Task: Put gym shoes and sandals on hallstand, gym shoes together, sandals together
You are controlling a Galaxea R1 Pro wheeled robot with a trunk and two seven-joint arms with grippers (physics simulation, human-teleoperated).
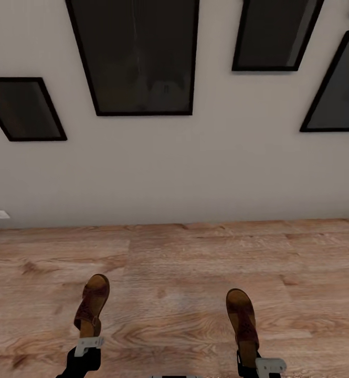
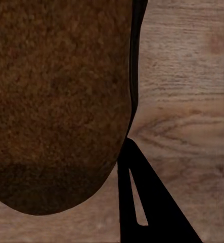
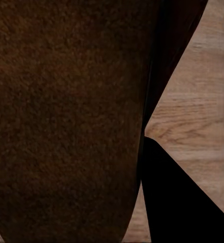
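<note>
- Head view: we see two brown sandals, one at each arm, over the wood-plank corridor floor (image 1: 195, 262).
- The left sandal (image 1: 92, 306) points toes-forward toward the wall; its heel end meets the left gripper (image 1: 88, 344) at the lower edge of the view.
- The right sandal (image 1: 242, 317) points likewise toward the wall, heel end at the right gripper (image 1: 262, 362).
- The two sandals are well apart, with bare planks between them.
- Left wrist view: the sandal's brown surface (image 2: 56, 101) sits right against the camera, one dark finger (image 2: 147, 202) just beside its edge. We read the left claw as closed on this sandal.
- Right wrist view: the same arrangement, brown sandal surface (image 3: 66, 116) close up, dark finger (image 3: 177, 197) alongside. We read the right claw as closed on its sandal.
- Whether either sandal touches the floor, we cannot tell.
- Beyond the floor stands a pale wall (image 1: 195, 168) carrying several dark black-framed pictures (image 1: 137, 55).
</note>
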